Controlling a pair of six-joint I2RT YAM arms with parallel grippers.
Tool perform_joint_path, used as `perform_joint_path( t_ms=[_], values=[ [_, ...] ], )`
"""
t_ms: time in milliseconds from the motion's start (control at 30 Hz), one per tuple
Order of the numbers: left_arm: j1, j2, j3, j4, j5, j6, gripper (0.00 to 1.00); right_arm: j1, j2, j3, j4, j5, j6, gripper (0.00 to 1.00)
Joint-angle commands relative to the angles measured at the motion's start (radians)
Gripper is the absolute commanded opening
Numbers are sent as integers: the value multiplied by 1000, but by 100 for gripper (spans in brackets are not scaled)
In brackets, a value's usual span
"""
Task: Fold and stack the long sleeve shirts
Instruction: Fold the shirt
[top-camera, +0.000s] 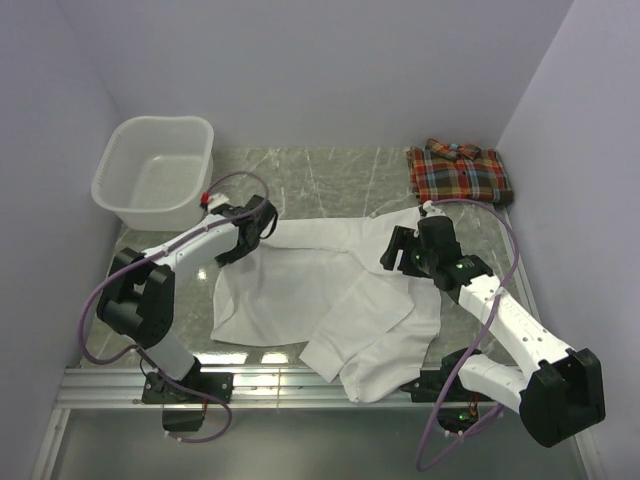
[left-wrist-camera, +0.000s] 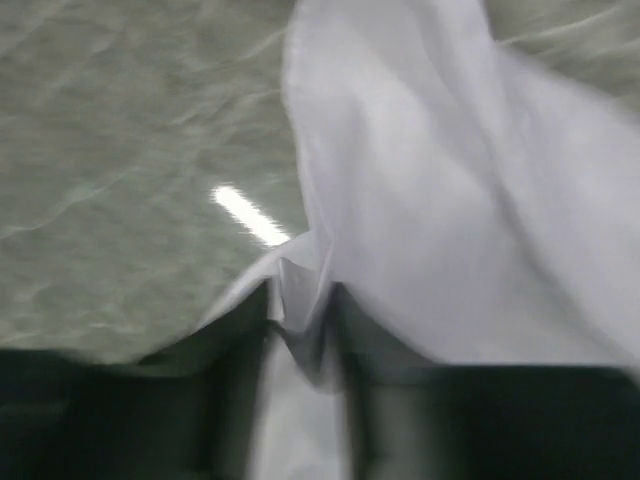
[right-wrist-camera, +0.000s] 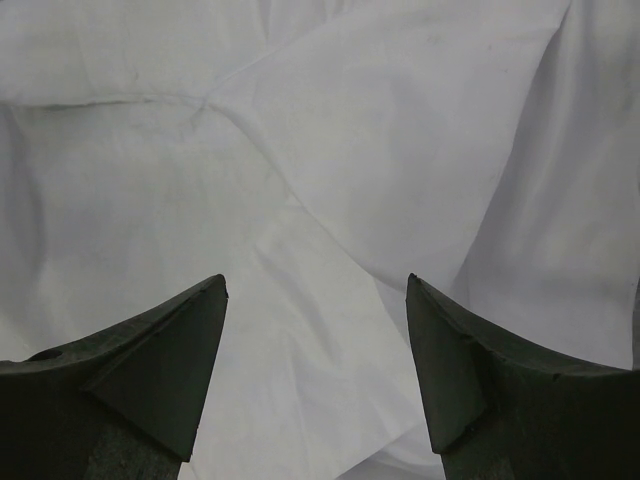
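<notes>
The plain white cloth button-up shirt lies spread across the middle of the grey marbled worktop. It looks light and limp and is best pinched at hems or seams. The left gripper is opening to let go of a fold at the shirt's far left edge. The right gripper hangs wide open over the cloth, empty. The folded red-orange plaid shirt sits in the far right corner. I can read no labels.

There are two collared cloth shirts: one plain white shirt and one red-orange plaid shirt. There is one white plastic laundry basket.

Grey marbled table, white shirt, plaid shirt, basket
</notes>
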Motion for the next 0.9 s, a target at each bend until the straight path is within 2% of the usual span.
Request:
perform_joint_path(
  t_ms=[0, 33, 100, 133, 200, 267, 467, 600, 733, 833, 867],
  values=[
    [52, -73, -104, -118, -47, -89, 52, 6, -8, 17, 7, 25, -21, 79],
    [87, -91, -146, -99, -12, -87, 76, 6, -6, 16, 7, 22, -23, 79],
    [127, -168, -180, -76, 19, -64, 85, 4, -5, 17, 9, 20, -21, 79],
    [176, -200, -209, -58, 61, -46, 95, 3, -2, 17, 9, 20, -21, 79],
    [239, -297, -240, 26, 144, 30, 99, 6, 0, 19, 12, 18, -21, 79],
    [316, -360, -283, 69, 270, 63, 99, 4, 6, 25, 9, 15, -21, 79],
    [325, -394, -398, 122, 517, 69, 97, 6, 26, 33, 18, -12, -7, 78],
    [324, -406, -489, 186, 583, 68, 93, 6, 76, 42, 21, -58, -9, 76],
    [325, -334, -516, 188, 588, 57, 91, 6, 149, 51, 26, -86, -4, 75],
    [342, -288, -535, 185, 590, 68, 86, 6, 176, 36, 39, -97, 11, 75],
    [364, -277, -536, 175, 577, 71, 80, 6, 181, 31, 44, -95, 14, 75]
  ],
)
